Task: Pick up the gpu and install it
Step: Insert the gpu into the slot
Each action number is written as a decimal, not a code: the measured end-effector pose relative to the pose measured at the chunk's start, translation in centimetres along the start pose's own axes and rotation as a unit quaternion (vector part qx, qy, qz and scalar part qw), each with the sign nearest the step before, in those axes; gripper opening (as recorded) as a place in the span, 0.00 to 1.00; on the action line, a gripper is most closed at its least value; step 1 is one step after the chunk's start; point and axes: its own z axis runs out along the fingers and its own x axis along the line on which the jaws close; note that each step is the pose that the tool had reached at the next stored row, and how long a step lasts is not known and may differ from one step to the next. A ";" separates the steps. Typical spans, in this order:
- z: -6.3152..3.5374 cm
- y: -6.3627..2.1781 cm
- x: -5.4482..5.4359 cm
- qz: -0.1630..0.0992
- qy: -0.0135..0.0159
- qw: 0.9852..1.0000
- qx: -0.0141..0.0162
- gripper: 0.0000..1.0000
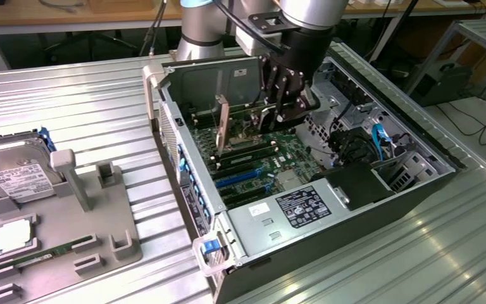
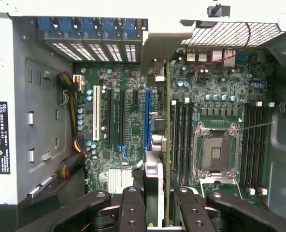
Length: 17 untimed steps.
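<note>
One card, the gpu (image 2: 168, 145), stands on edge inside the case (image 1: 344, 253), clamped in the closed tool (image 2: 160, 210) just over the board (image 2: 133, 96). Best practice, I judge: keep it upright, match its edge to the slot and its bracket to the rear opening, and press straight and evenly.

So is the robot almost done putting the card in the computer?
Partly. Picking up is done: the tool grips the gpu on edge inside the open computer case, over the green motherboard. Left: seating it in a slot; whether it is in one yet can't be told.
</note>
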 end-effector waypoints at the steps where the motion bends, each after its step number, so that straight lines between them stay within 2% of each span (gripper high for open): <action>1: 0.09 0.00 0.0 0.000 0.000 1.000 0.000 0.28; 17: 1.60 -0.01 0.0 0.000 0.000 1.000 0.000 0.28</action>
